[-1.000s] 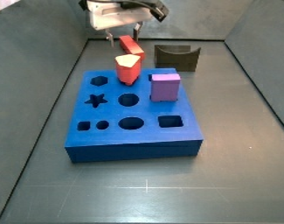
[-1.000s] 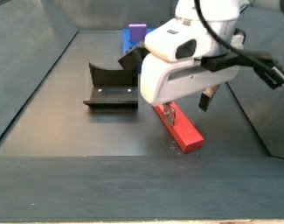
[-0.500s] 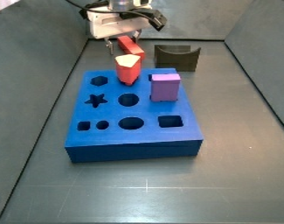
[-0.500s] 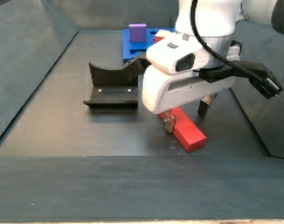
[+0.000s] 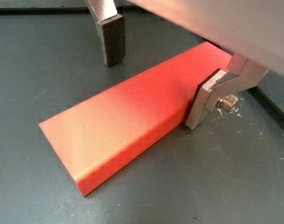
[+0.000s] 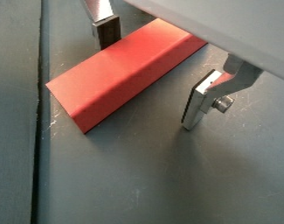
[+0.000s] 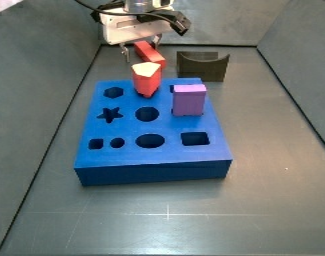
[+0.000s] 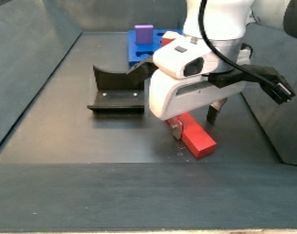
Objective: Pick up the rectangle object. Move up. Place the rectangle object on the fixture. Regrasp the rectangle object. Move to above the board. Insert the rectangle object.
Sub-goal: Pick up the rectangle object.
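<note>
In a wrist view, the rectangle object [image 5: 138, 109] lies flat on the dark floor [image 5: 39, 70], a long red block running between the gripper [image 5: 159, 68] fingers. One finger [image 5: 110, 37] stands just beside the block's long edge; the opposite finger [image 5: 210, 98] sits at its other long edge, close enough that contact cannot be told. The jaws stand apart, straddling the block, not visibly clamped on it.

In the second wrist view, the rectangle object [image 6: 123, 70] again lies on the floor, with one finger [image 6: 104, 30] at its far edge and the other finger [image 6: 203, 101] clearly apart from it, a strip of bare floor between.

In a side view, the gripper [image 7: 141, 38] hangs low behind the board [image 7: 151, 135], with the red block [image 7: 150, 50] partly visible below it. A purple cube [image 7: 189, 98] and a red-orange prism [image 7: 146, 78] stand on the board; the fixture [image 7: 202, 65] stands just behind it.

In the remaining side view, the gripper [image 8: 190, 122] sits low over the rectangle object [image 8: 195, 137], which rests on the floor beside the fixture [image 8: 115, 90]. The board [image 8: 143, 49] lies further back.
</note>
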Tool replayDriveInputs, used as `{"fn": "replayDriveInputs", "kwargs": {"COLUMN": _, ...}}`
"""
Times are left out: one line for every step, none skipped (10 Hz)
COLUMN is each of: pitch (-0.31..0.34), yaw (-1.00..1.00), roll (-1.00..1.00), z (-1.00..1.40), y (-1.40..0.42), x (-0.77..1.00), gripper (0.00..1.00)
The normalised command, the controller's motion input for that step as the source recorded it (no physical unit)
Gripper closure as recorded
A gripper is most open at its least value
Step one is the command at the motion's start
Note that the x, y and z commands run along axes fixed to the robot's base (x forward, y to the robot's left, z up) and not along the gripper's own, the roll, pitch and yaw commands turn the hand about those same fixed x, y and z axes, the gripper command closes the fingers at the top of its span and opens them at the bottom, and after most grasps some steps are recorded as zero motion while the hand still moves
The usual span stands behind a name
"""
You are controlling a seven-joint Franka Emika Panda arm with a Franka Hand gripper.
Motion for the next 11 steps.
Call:
{"fn": "replayDriveInputs", "kwargs": {"pitch": 0.000, "yaw": 0.00, "roll": 0.00, "z": 0.00, "y": 0.00, "x": 0.00, "gripper": 0.00}}
{"fn": "replayDriveInputs", "kwargs": {"pitch": 0.000, "yaw": 0.00, "roll": 0.00, "z": 0.00, "y": 0.00, "x": 0.00, "gripper": 1.00}}
{"fn": "replayDriveInputs", "kwargs": {"pitch": 0.000, "yaw": 0.00, "roll": 0.00, "z": 0.00, "y": 0.00, "x": 0.00, "gripper": 1.00}}
{"fn": "replayDriveInputs", "kwargs": {"pitch": 0.000, "yaw": 0.00, "roll": 0.00, "z": 0.00, "y": 0.00, "x": 0.00, "gripper": 1.00}}
{"fn": "replayDriveInputs", "kwargs": {"pitch": 0.000, "yaw": 0.00, "roll": 0.00, "z": 0.00, "y": 0.00, "x": 0.00, "gripper": 1.00}}
{"fn": "replayDriveInputs", "kwargs": {"pitch": 0.000, "yaw": 0.00, "roll": 0.00, "z": 0.00, "y": 0.00, "x": 0.00, "gripper": 1.00}}
{"fn": "replayDriveInputs", "kwargs": {"pitch": 0.000, "yaw": 0.00, "roll": 0.00, "z": 0.00, "y": 0.00, "x": 0.00, "gripper": 1.00}}
{"fn": "replayDriveInputs", "kwargs": {"pitch": 0.000, "yaw": 0.00, "roll": 0.00, "z": 0.00, "y": 0.00, "x": 0.00, "gripper": 1.00}}
{"fn": "replayDriveInputs", "kwargs": {"pitch": 0.000, "yaw": 0.00, "roll": 0.00, "z": 0.00, "y": 0.00, "x": 0.00, "gripper": 1.00}}
{"fn": "replayDriveInputs", "kwargs": {"pitch": 0.000, "yaw": 0.00, "roll": 0.00, "z": 0.00, "y": 0.00, "x": 0.00, "gripper": 1.00}}
{"fn": "replayDriveInputs", "kwargs": {"pitch": 0.000, "yaw": 0.00, "roll": 0.00, "z": 0.00, "y": 0.00, "x": 0.00, "gripper": 1.00}}
